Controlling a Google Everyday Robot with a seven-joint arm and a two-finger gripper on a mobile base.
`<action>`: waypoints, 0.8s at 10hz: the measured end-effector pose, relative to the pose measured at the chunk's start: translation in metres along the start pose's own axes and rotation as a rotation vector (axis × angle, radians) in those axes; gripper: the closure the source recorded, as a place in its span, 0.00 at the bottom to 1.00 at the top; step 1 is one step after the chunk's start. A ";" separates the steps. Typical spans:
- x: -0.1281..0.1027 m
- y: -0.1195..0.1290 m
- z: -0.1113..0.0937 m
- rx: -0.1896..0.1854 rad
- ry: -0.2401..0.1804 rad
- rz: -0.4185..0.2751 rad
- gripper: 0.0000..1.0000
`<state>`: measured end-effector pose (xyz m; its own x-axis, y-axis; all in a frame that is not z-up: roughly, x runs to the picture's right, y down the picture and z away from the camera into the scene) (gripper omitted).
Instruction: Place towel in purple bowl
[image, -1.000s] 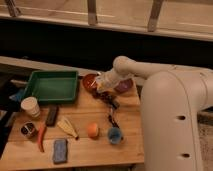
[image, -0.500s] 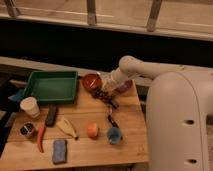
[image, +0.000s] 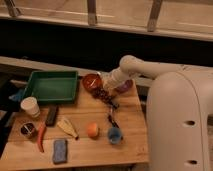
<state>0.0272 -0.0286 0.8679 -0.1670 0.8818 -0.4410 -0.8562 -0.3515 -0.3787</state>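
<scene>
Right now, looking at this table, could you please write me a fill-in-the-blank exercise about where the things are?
1. The green tray sits at the table's back ____ corner.
2. The red-brown bowl stands between the tray and the ____ bowl.
3. The gripper hangs beside the ____ bowl.
4. The orange fruit lies left of the blue ____.

Missing words: left; purple; red-brown; cup

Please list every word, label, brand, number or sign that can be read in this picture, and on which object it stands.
None can be read.
The white paper cup, the green plastic tray, the small purple bowl and the white robot body show no legible marking.
The end effector is beside the purple bowl; it carries no readable text.
</scene>
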 end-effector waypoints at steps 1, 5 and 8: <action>-0.018 -0.003 -0.003 0.006 -0.030 0.003 1.00; -0.064 -0.038 -0.017 0.041 -0.109 0.081 0.94; -0.058 -0.067 -0.021 0.006 -0.114 0.168 0.64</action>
<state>0.1045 -0.0632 0.9013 -0.3615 0.8409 -0.4027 -0.8147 -0.4949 -0.3022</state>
